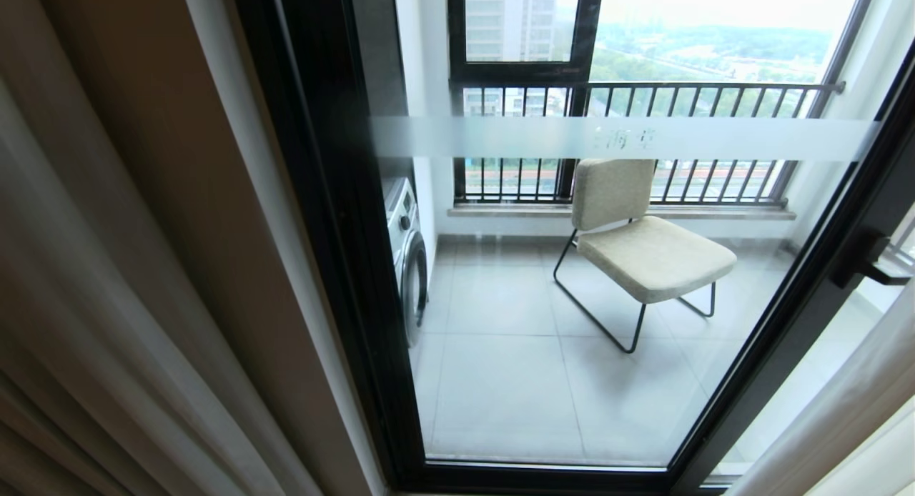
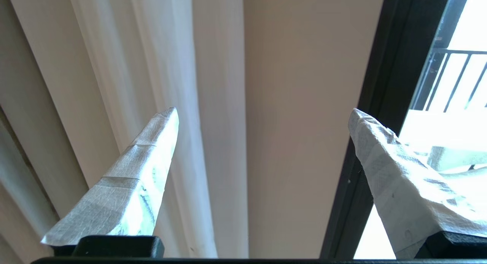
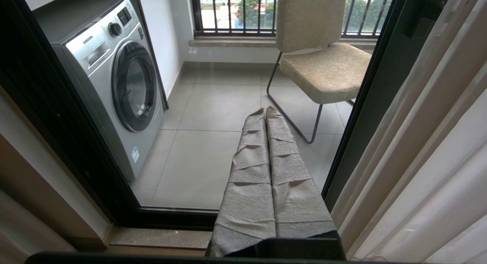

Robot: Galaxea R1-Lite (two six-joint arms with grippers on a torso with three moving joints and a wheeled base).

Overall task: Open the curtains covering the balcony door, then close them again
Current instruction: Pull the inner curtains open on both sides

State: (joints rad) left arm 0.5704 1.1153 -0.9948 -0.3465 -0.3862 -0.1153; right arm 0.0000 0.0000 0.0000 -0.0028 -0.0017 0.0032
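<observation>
Cream folds of the curtains (image 1: 93, 281) fill the near left of the head view, gathered beside a beige wall strip, and another pale panel hangs at the lower right corner, so the glass between them is uncovered. Through the balcony door (image 1: 343, 253), with its thick black frame, frosted band and black handle (image 1: 868, 264) on the right, we see a beige chair (image 1: 643, 246) on grey tiles, a washing machine (image 1: 407, 260) tucked against the left wall, and the railed window (image 1: 643, 139) beyond; neither arm shows here. Over to the left wrist view now: the left gripper (image 2: 262, 115) has its two wrapped fingers (image 2: 133, 188) spread wide apart with nothing between them, pointing at the wall strip, one tip in front of the sheer curtain folds, though whether it touches them I cannot tell, and the other in front of the door's black frame. On to the right wrist view: the right gripper (image 3: 265, 112) has its wrapped fingers pressed flat together, gripping nothing, aimed low at the glass towards the chair's metal legs, with the washing machine to one side, the door sill below, and the second curtain panel hanging just beside it.
</observation>
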